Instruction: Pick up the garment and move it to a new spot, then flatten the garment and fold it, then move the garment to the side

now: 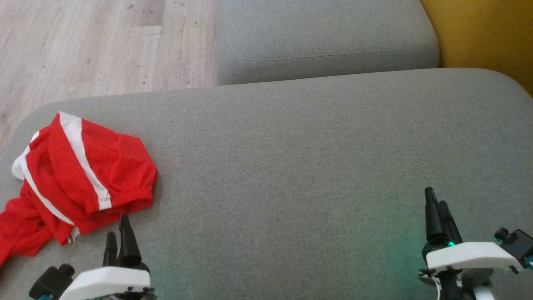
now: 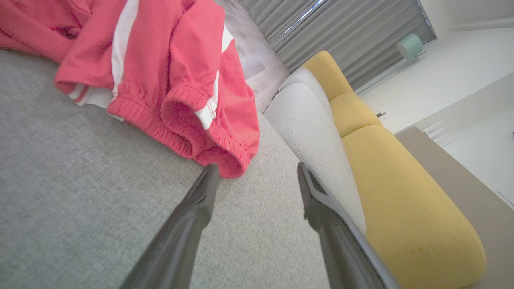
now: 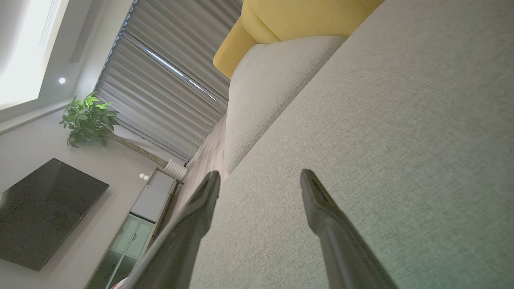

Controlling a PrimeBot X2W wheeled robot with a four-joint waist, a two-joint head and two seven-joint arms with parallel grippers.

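Note:
The garment [image 1: 70, 175] is a pair of red shorts with white side stripes, lying crumpled at the left end of the grey cushion [image 1: 300, 166]. Part of it runs off the head view's left edge. My left gripper [image 1: 118, 231] sits just below it at the lower left, fingertips close to the elastic hem. In the left wrist view the garment [image 2: 168, 80] lies just ahead of my open left gripper [image 2: 257, 170], with nothing between the fingers. My right gripper [image 1: 435, 204] stands at the lower right, far from the garment. The right wrist view shows it [image 3: 261, 176] open over bare cushion.
A second grey cushion [image 1: 325, 37] lies beyond the first. Wooden floor [image 1: 91, 41] shows at the upper left and a yellow sofa [image 1: 487, 33] at the upper right. The cushion's left edge curves down next to the garment.

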